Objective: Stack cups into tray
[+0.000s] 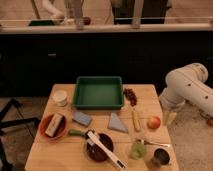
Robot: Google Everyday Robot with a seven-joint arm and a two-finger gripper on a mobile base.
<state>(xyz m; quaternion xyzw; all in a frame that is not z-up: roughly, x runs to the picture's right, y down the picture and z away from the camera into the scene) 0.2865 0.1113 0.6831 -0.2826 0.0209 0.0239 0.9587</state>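
Camera view, single frame. The tray (99, 104) sits at the far middle of the worktop (55, 156), and its flat bottom shows nothing in it. Both cups stand at the near right corner. The green cup (137, 150) is upright, and the dark grey cup (160, 158) is just beside it on the right, close to the worktop edge. Both are well apart from the tray.

Step, as judged: the very start, an approach to the first cup, with no cup stacked or placed yet.

The gripper (170, 116) hangs below the white arm (186, 86) at the right edge of the worktop, near the round reddish fruit (154, 122) and beyond the grey cup. It appears to hold nothing and touch nothing. Whether the jaws are apart or together, I cannot tell.

Next move, as judged: bring the gripper towards the near corner and over the grey cup, the closer of the two. Then descend over its rim, avoiding the cutlery piece (156, 144) lying by the cups. The cup stands near the edge, so a sideways nudge could push it off.
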